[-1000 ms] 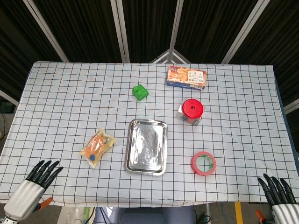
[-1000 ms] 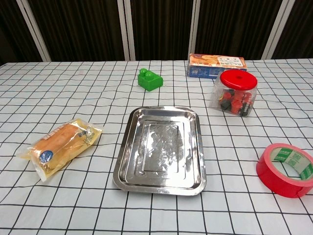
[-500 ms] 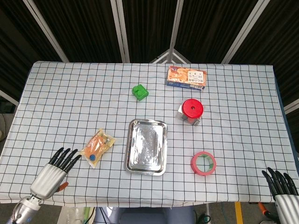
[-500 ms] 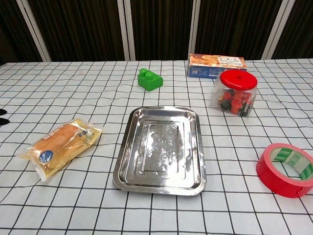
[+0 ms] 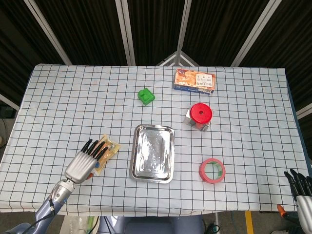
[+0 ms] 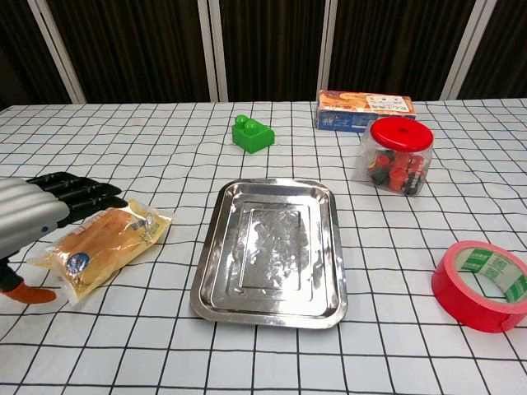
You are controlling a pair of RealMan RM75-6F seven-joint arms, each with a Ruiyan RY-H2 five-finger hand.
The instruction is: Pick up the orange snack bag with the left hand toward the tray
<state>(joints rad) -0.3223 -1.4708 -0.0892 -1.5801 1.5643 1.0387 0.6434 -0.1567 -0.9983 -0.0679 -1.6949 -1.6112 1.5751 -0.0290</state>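
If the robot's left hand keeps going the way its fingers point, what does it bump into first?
Probably the orange snack bag. The left hand hovers with its fingers stretched over the bag's near end, so it likely meets the bag first; height above it is unclear.

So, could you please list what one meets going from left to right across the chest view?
Left hand → snack bag → green block → tray → red-lidded jar → tape roll.
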